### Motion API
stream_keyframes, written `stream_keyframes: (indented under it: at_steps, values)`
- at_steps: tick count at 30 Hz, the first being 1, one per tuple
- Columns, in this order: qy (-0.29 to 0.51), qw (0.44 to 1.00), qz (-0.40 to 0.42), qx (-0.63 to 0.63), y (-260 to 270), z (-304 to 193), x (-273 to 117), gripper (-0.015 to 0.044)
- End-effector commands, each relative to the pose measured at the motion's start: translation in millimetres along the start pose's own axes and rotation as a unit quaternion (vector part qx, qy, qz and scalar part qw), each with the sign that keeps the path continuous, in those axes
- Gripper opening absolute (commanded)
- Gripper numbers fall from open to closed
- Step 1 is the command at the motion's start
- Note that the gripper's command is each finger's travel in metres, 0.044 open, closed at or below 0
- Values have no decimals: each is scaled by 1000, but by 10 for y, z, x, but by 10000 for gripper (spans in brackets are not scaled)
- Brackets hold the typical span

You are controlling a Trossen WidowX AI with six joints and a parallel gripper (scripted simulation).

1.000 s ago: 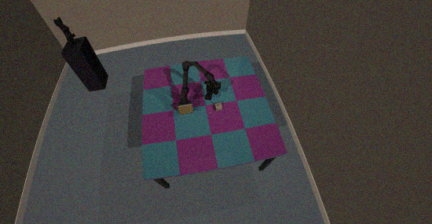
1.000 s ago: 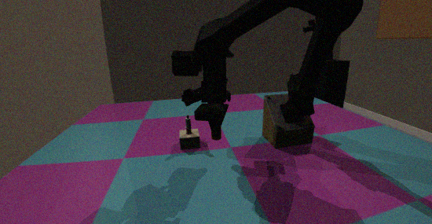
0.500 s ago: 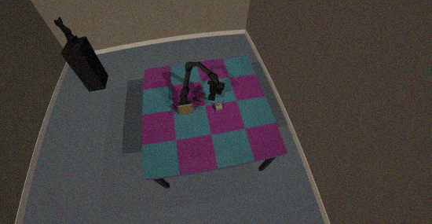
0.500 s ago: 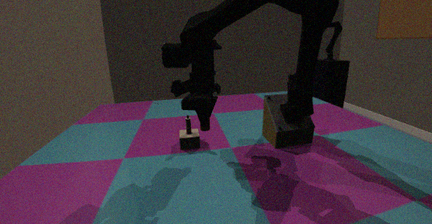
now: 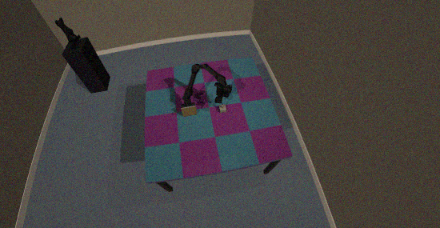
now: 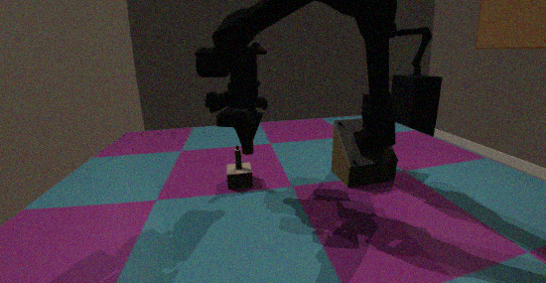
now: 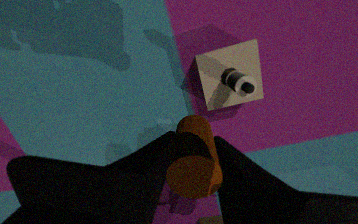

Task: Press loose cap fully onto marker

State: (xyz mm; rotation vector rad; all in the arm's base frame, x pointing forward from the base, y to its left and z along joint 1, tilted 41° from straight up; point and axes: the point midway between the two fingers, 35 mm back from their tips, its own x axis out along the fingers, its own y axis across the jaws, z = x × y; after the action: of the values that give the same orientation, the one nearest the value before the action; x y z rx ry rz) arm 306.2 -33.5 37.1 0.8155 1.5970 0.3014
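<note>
The marker (image 6: 238, 159) (image 7: 236, 80) stands upright in the pale holder block (image 5: 222, 109) (image 6: 239, 179) (image 7: 246, 55), its dark tip pointing up and bare. My gripper (image 5: 218, 100) (image 6: 247, 150) (image 7: 193, 139) is shut on the orange cap (image 7: 192, 178). The cap stands lengthwise between the fingertips in the wrist view; in the top and exterior views it cannot be made out. The fingers point down, above table height. In the exterior view their tips are just right of the marker's top, near the same height. In the wrist view the marker is above and right of the cap, apart from it.
The table (image 5: 198, 156) (image 6: 199, 253) has a magenta and teal checked top. The arm's base (image 6: 364, 166) stands right of the holder in the exterior view. A dark pedestal (image 5: 86, 65) (image 6: 417, 104) with another arm stands on the floor beyond the table.
</note>
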Motion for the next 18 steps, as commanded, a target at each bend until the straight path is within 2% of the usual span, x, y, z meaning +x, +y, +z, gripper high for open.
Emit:
stream_keyframes:
  at_steps: [1, 18]
  values:
    - [0, 1000, -3, -1, -69, 83, -48, 0]
    - [2, 1000, -1, -5, -332, 361, -206, 0]
